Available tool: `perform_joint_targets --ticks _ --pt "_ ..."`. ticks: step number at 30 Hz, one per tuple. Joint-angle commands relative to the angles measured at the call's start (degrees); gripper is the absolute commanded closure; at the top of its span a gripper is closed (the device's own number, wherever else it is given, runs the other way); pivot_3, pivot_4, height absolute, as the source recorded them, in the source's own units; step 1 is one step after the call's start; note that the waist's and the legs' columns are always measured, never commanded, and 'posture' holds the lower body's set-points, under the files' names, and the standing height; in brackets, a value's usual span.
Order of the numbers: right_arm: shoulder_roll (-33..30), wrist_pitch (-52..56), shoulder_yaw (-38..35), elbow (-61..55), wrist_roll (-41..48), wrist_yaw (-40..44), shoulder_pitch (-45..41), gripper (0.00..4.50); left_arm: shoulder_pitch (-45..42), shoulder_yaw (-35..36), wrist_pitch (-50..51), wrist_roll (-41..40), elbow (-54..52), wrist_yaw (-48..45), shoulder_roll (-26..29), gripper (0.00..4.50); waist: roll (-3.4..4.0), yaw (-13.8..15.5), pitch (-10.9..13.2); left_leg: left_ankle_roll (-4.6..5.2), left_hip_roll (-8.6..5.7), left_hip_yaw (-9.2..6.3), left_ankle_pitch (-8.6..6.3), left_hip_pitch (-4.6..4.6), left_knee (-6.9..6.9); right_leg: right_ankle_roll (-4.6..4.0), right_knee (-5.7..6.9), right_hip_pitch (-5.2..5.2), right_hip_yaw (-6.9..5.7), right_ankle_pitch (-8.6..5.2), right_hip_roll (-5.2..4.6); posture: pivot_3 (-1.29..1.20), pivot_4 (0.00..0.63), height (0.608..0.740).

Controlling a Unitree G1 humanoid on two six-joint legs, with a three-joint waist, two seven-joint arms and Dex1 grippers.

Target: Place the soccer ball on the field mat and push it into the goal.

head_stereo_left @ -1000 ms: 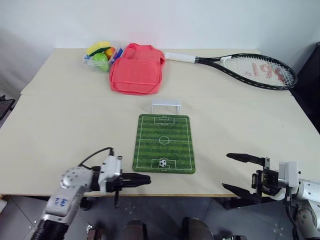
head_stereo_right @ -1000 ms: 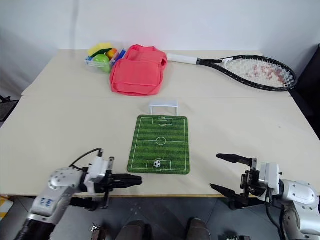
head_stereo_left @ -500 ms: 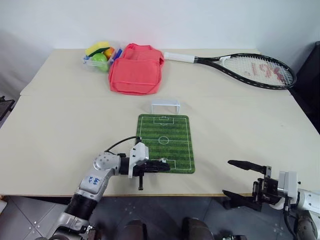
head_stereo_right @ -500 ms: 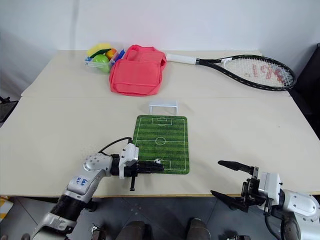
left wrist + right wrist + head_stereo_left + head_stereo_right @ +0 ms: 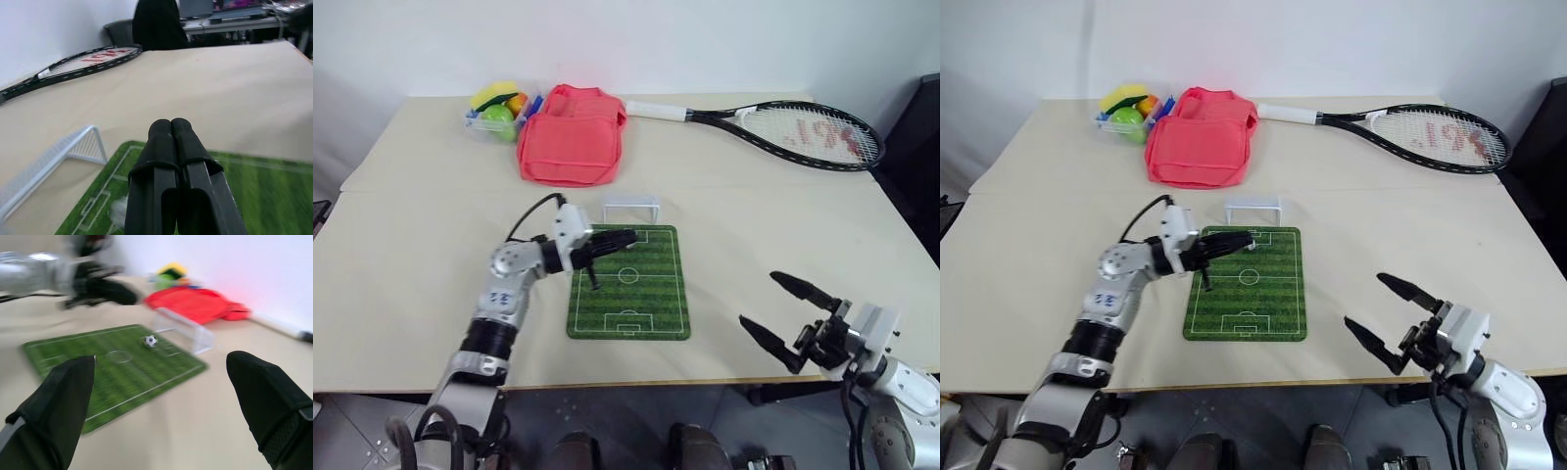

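Beige tabletop (image 5: 421,245) carries the field mat (image 5: 628,294) near its front edge, with the goal (image 5: 630,207) just off the mat's far end. Left gripper (image 5: 628,236), jaws pressed shut on nothing, hangs over the mat's far end; the soccer ball (image 5: 150,340) sits on the mat near the goal. Right gripper (image 5: 781,308) hovers by the front right edge, jaws spread wide.

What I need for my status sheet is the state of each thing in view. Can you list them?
soccer ball: on the mat, near the goal, not in it
field mat: flat on the table
goal: upright at the mat's far end
left gripper: jaws shut, empty, over the mat's goal end
right gripper: jaws open, empty
pink bag: lying flat
racket: lying flat
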Motion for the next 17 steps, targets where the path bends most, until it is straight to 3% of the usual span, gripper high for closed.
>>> perform_joint_targets --ticks 1,4,8,17 --pt "0.08 0.13 -0.52 -1.96 -0.61 -2.06 -0.6 0.0 3.4 5.01 0.8 -4.49 -5.67 -4.27 5.75 4.48 -0.01 -0.2 0.01 0.0 0.0 0.0 0.0 -0.02 0.0 0.0 0.0 -0.01 0.0 0.0 0.0 0.0 0.15 0.74" --pt "0.22 -0.29 -0.17 -0.95 -1.33 -2.72 -1.93 0.0 6.83 8.17 3.27 -6.35 -8.53 -4.69 9.96 4.48 -0.04 0.42 0.03 0.01 0.0 -0.05 0.0 -0.04 0.05 0.01 0.0 0.02 0.01 0.01 0.0 0.0 0.15 0.74" --pt "0.33 -0.33 -0.14 2.85 -1.53 -2.74 -5.91 0.0 18.25 15.78 3.76 -4.63 -11.6 -0.37 17.19 4.48 0.01 -0.28 0.04 0.01 0.0 -0.01 -0.03 0.03 -0.02 0.01 0.01 -0.01 0.13 0.0 0.0 0.0 0.15 0.74" --pt "-1.63 -1.26 -0.97 8.29 -0.87 2.44 -9.0 0.0 32.52 26.43 7.67 -7.45 -22.07 12.24 15.58 4.48 -0.01 0.41 0.08 0.04 0.02 -0.04 -0.07 -0.02 0.02 0.0 0.03 -0.03 0.11 0.0 0.0 0.0 0.15 0.74"
